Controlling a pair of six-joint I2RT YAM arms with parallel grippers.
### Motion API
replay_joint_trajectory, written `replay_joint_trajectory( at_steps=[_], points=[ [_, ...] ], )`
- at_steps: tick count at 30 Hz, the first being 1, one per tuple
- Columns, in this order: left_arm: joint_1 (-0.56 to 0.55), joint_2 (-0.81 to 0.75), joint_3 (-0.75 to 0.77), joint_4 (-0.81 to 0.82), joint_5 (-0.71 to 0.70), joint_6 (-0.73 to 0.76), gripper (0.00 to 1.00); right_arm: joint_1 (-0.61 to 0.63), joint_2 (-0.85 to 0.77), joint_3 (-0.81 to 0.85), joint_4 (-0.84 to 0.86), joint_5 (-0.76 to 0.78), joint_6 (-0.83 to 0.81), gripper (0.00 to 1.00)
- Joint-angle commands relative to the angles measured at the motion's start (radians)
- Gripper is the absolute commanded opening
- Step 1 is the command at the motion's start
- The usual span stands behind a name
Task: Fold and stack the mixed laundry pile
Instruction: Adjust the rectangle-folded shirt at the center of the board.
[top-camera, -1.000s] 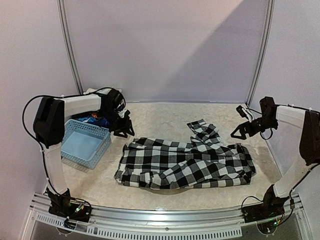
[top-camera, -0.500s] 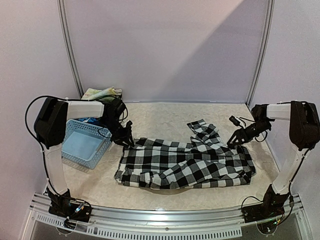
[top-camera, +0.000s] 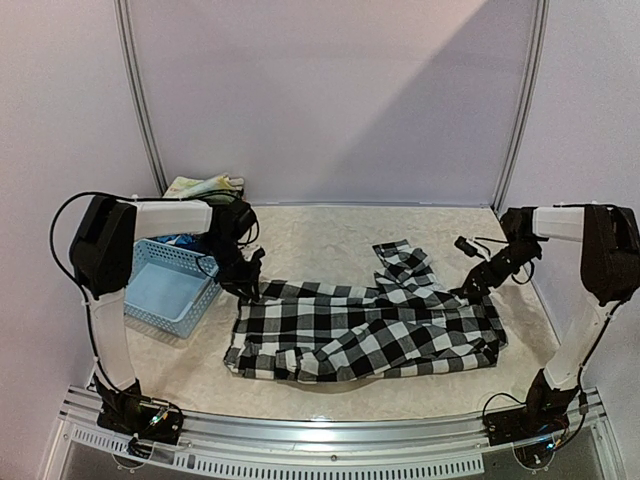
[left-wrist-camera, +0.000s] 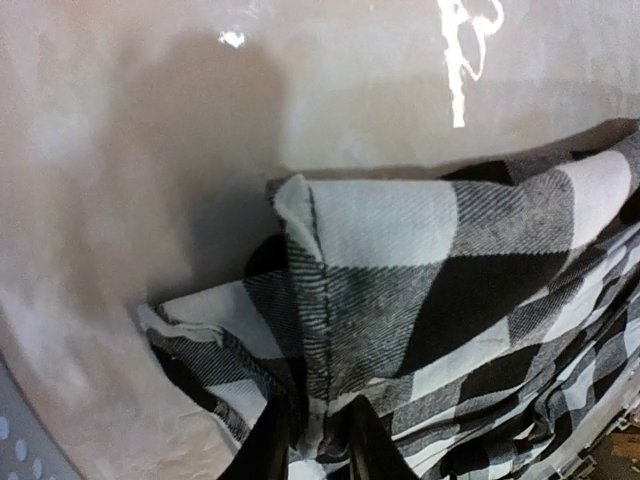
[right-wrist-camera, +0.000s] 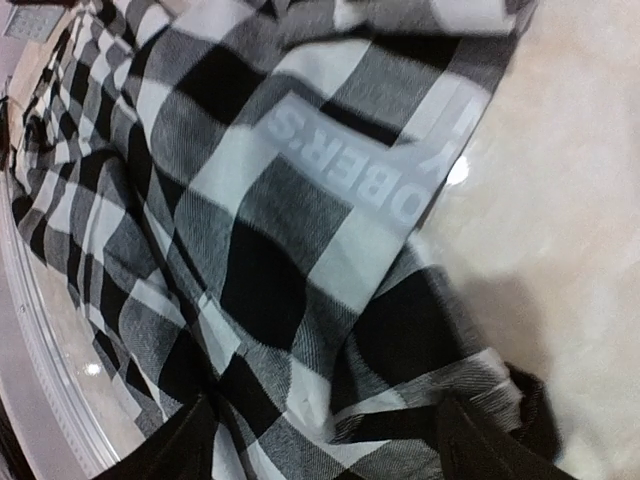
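— Fingers first: what do your left fingers (left-wrist-camera: 262, 450) hold?
— They pinch one corner of the checked shirt (top-camera: 365, 335), spread on the desk (top-camera: 320, 235). Your right fingers (right-wrist-camera: 185, 445) stand wide over the other end, gripping nothing, likely so both ends lift together.

The table (top-camera: 320, 235) is bare behind the shirt (top-camera: 370, 335), from the basket (top-camera: 165, 290) across to the right side, and in a narrow strip along the near edge between the arm bases; a gripper can pass over either area. The shirt spans the middle from side to side, with the left gripper (top-camera: 248, 288) at its far left corner and the right gripper (top-camera: 474, 288) at its far right corner. The basket and the cloths (top-camera: 205, 187) behind it block the far left corner, and walls (top-camera: 330, 100) close the back and both sides.
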Motion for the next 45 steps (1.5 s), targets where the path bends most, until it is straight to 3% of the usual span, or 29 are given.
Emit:
replay_joint_trajectory(
  at_steps=[1, 10, 20, 23, 31, 33, 39, 45],
  points=[
    [-0.027, -0.024, 0.1, -0.108, -0.181, 0.06, 0.26, 0.017, 0.002, 0.194, 0.126, -0.039, 0.149, 0.82],
    [-0.091, -0.175, 0.161, -0.079, -0.291, 0.048, 0.35, 0.121, 0.454, 0.705, 0.0, -0.093, 0.354, 0.88],
    [-0.129, -0.237, 0.128, -0.061, -0.29, 0.011, 0.36, 0.193, 0.726, 0.966, -0.07, -0.168, 0.434, 0.86],
    [-0.135, -0.23, 0.135, -0.059, -0.277, -0.001, 0.36, 0.194, 0.81, 1.082, -0.101, -0.219, 0.484, 0.73],
    [-0.14, -0.219, 0.183, -0.054, -0.269, -0.008, 0.36, 0.204, 0.844, 1.115, -0.121, -0.277, 0.51, 0.11],
    [-0.14, -0.201, 0.2, -0.022, -0.249, -0.017, 0.36, 0.203, 0.826, 1.113, -0.121, -0.286, 0.495, 0.01],
    [-0.141, -0.123, 0.294, 0.052, -0.207, -0.055, 0.36, 0.204, 0.669, 1.107, -0.111, -0.329, 0.444, 0.0],
    [-0.142, -0.062, 0.351, 0.152, -0.133, -0.087, 0.36, 0.205, 0.467, 0.991, -0.074, -0.444, 0.442, 0.0]
  ],
)
